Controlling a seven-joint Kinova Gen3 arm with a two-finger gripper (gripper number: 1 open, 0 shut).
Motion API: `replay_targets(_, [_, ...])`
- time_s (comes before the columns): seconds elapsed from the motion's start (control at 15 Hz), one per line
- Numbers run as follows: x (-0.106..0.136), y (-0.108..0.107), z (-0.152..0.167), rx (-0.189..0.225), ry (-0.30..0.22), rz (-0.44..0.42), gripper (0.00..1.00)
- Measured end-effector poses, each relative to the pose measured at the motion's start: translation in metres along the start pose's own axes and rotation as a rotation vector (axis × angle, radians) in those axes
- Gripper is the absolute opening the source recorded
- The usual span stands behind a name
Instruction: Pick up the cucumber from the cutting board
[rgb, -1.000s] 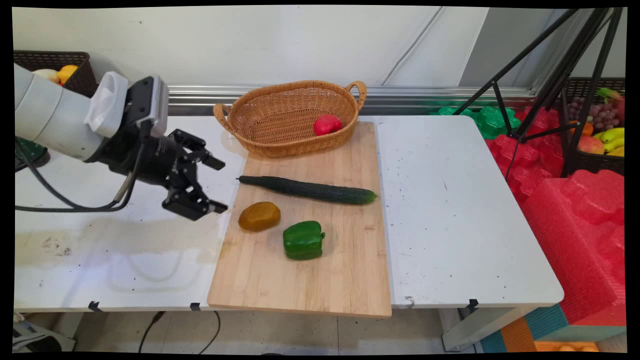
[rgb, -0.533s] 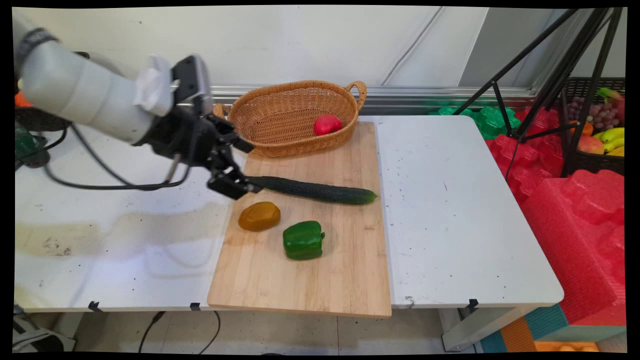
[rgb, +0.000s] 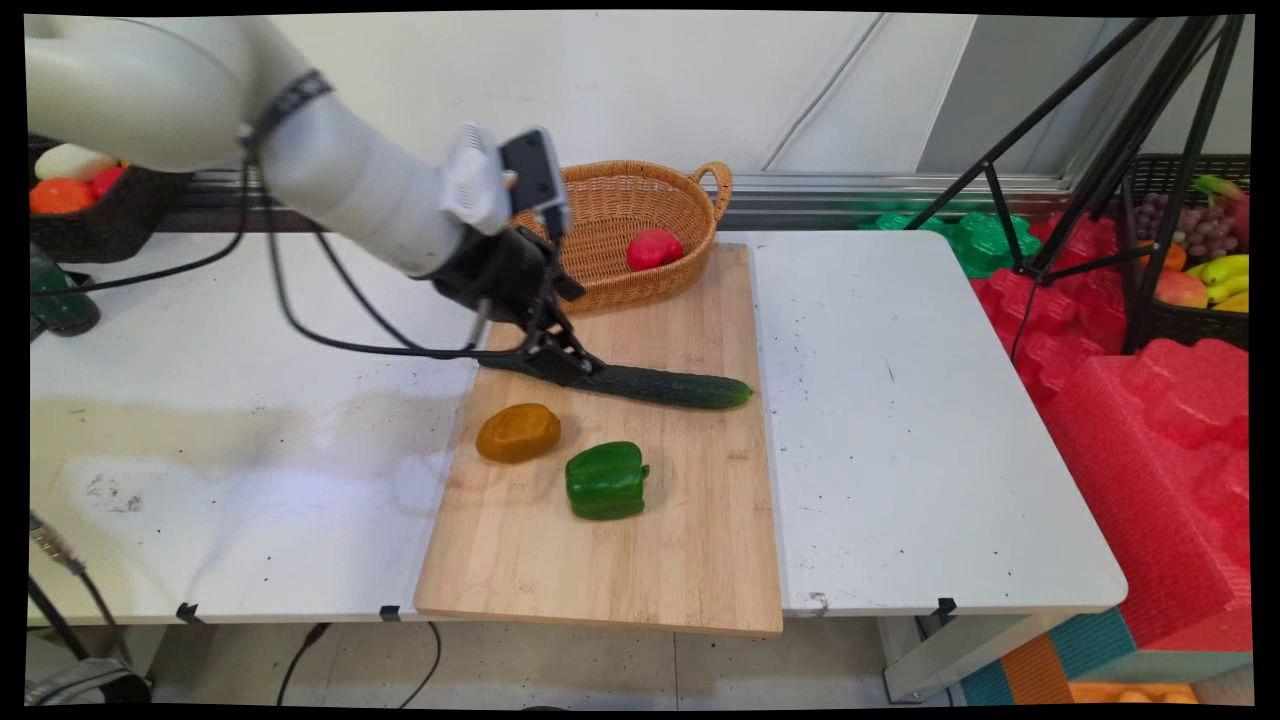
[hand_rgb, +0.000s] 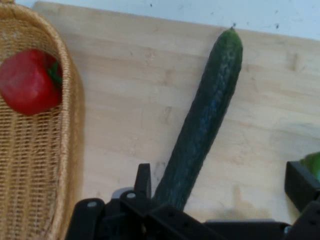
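Over the left half of the cucumber (rgb: 640, 383), in the main view, the jaws (rgb: 562, 362) of the white arm (rgb: 330, 185) hung low above the wooden cutting board (rgb: 610, 520), which lay on the white tabletop (rgb: 900, 420). From this side the arm's black linkage covered part of the cucumber's left half, and the spread of the fingers could not be made out. The cucumber lay lengthwise across the board, its green tip pointing right. Nearer the camera on the board sat a brown potato (rgb: 518, 432) and, just right of it, a green bell pepper (rgb: 606, 480), the two close but apart. At the board's far end stood a wicker basket (rgb: 675, 205) with a red fruit (rgb: 654, 249) inside it. Black cables (rgb: 300, 310) drooped from the arm over the tabletop.

Seen from the hand view, the jaws (hand_rgb: 225, 197) stood wide open, one finger at the lower middle and the other at the right edge, holding nothing. The cucumber (hand_rgb: 205, 120) ran up from between them toward the top of the picture, its near end hidden behind the linkage. The wicker basket (hand_rgb: 70, 125) filled the left side with the red fruit (hand_rgb: 29, 81) in it, and a sliver of the green bell pepper (hand_rgb: 312, 164) showed beside the right finger. The cutting board (hand_rgb: 125, 100) lay beneath everything.
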Motion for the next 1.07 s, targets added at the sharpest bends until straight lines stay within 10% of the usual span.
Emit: replay_targets(1.07, [0.026, -0.025, 0.127, -0.095, -0.204, 0.112, 1.00])
